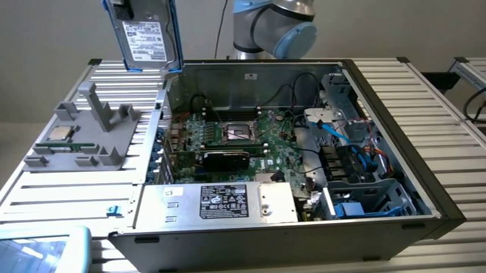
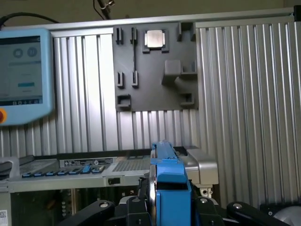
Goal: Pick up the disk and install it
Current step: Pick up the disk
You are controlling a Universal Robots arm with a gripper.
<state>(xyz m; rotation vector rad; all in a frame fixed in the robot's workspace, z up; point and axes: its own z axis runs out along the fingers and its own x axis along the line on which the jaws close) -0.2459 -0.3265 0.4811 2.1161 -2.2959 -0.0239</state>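
Disk [image 2: 170, 186]: closest to the wrist camera, seen edge-on as a bright blue carrier strip. In the exterior view it hangs upright in the air with its white label facing the camera and blue frame along its sides, over the far corner of the case on the exterior view's left.
Gripper [image 2: 170, 212]: grips the Disk from above and holds it off the table.
Fingers [image 2: 134, 209]: black, one against each flat face of the Disk, drawn in part-way and clamped on it.
Computer case [image 1: 266, 244]: dark, lid off, lying on its side under the Disk. The Disk's lower edge is close to the rim; whether they touch cannot be told.
Silver box [image 1: 262, 199]: has a black label and sits at the near end of the Computer case in the exterior view.
Metal cage [image 1: 379, 193]: has blue parts inside and stands beside the Silver box, toward the exterior view's right.
Motherboard [image 1: 235, 133]: green, on the case floor beyond the Silver box, with black cables across it.
Table [image 2: 249, 94]: ribbed aluminium.
Fixture [image 2: 150, 94]: grey plate with posts and pockets, lying on the Table beside the Computer case.
Processor chip [image 2: 154, 38]: small, square and silver, seated in a Fixture pocket, well apart from the Disk.
Pendant [image 2: 21, 75]: pale blue frame with a lit screen, at the Table's edge.
Robot arm [image 1: 274, 25]: grey and pale blue joints, behind the Computer case.
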